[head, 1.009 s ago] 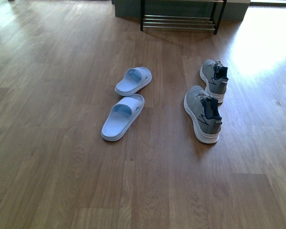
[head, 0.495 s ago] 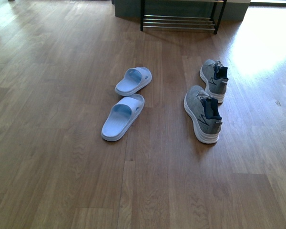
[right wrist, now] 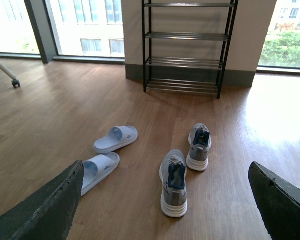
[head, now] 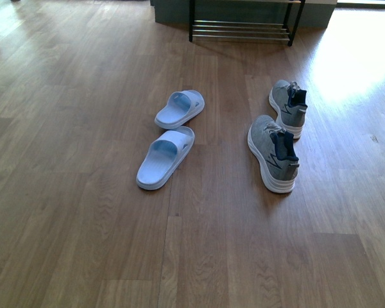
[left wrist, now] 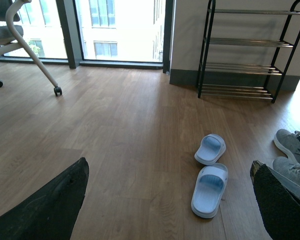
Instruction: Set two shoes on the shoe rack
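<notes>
Nothing has shifted over the last second: of the grey knit sneakers with white soles, the nearer sneaker (head: 273, 154) and the farther sneaker (head: 289, 108) sit on the wooden floor (head: 83, 192), well short of the black metal shoe rack (head: 240, 30). Heels face the robot, toes rackward, right of centre (so the right arm is probably nearer). The right gripper (right wrist: 166, 167) and left gripper (left wrist: 169, 167) gape wide, holding nothing.

Pale blue slides (head: 165, 157) on wood floor (head: 83, 192); wheeled chair (left wrist: 2, 36).

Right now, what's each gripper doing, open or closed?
Left gripper: open, holding nothing.
Right gripper: open, holding nothing.
</notes>
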